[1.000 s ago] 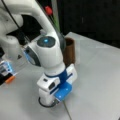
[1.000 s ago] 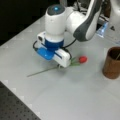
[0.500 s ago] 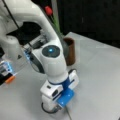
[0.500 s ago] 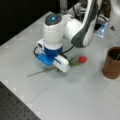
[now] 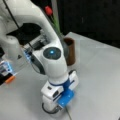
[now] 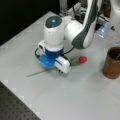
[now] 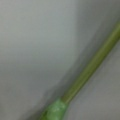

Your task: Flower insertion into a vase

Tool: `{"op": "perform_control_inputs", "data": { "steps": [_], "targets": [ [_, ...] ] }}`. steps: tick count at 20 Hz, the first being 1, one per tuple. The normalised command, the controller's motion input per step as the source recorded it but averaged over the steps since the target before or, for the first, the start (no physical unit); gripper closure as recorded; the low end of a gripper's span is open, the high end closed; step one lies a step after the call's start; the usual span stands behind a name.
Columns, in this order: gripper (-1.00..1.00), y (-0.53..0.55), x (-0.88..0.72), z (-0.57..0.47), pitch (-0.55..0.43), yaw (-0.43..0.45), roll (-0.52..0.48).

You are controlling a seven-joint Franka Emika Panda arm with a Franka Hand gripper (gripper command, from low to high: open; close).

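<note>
Reaching low over the flower (image 6: 60,68) lying on the table (image 6: 82,100), gripper (image 6: 59,70) at mid-stem; jaws fully open. Vase (image 6: 112,63) at three o'clock, well apart. Best centred squarely across stem.

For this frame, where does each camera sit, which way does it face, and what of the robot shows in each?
Front view: raised, looking down past the arm at the table; the arm fills the middle, the gripper is low on the table, and the vase with a red flower stands behind.
Front view: raised, from the opposite side; the gripper is down over a flower on the table, with the vase at the right.
Wrist view: close above the table, showing only the green stem; no gripper shows.
Both front views share the arm, gripper and vase.
</note>
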Motion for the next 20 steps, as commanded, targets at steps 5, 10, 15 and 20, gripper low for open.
{"op": "perform_control_inputs", "data": {
  "steps": [5, 10, 15, 20],
  "targets": [
    [1.00, 0.09, 0.05, -0.12, 0.000, 0.051, -0.114],
    [1.00, 0.07, 0.09, -0.06, -0.017, 0.040, -0.130],
    [1.00, 0.07, 0.12, -0.05, -0.011, 0.036, -0.138],
    [1.00, 0.11, 0.11, 0.00, 0.023, 0.039, -0.139]
  ]
}}
